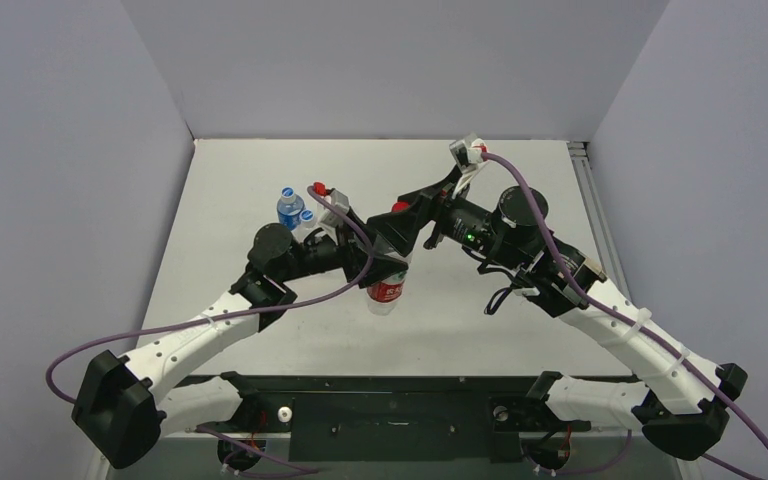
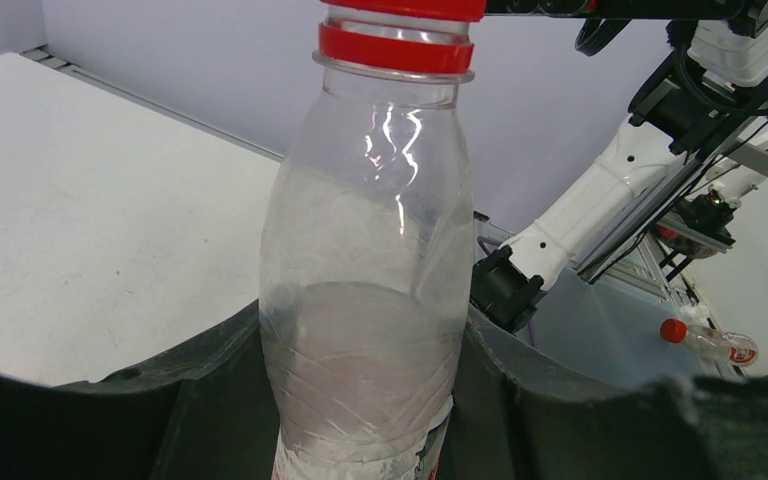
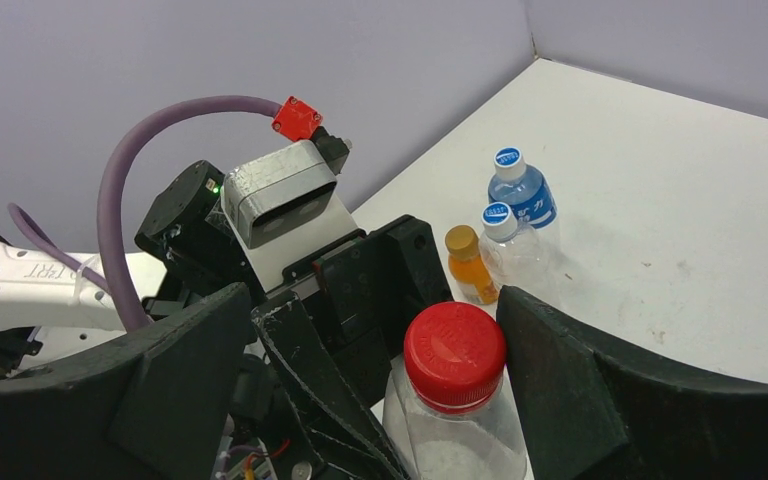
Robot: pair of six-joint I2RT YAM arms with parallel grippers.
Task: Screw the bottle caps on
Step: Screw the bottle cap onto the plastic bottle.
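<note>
A clear bottle (image 1: 385, 290) (image 2: 365, 300) (image 3: 460, 440) with a red-and-white label is held upright well above mid-table, and my left gripper (image 1: 385, 265) (image 2: 365, 400) is shut on its body. A red cap (image 1: 400, 207) (image 2: 400, 10) (image 3: 454, 355) sits on its neck. My right gripper (image 1: 405, 215) (image 3: 380, 330) hangs open around that cap. Its right finger (image 3: 600, 400) is against or just beside the cap, and the left finger (image 3: 160, 390) stands well apart. Two blue-and-white caps (image 3: 508, 157) (image 3: 497, 213) and an orange-gold cap (image 3: 461, 240) sit on three small bottles to the left.
The small bottles (image 1: 295, 212) stand grouped just behind my left wrist. Grey walls close the table on three sides. A small red-capped bottle (image 2: 705, 338) lies off the table beyond the right arm's base.
</note>
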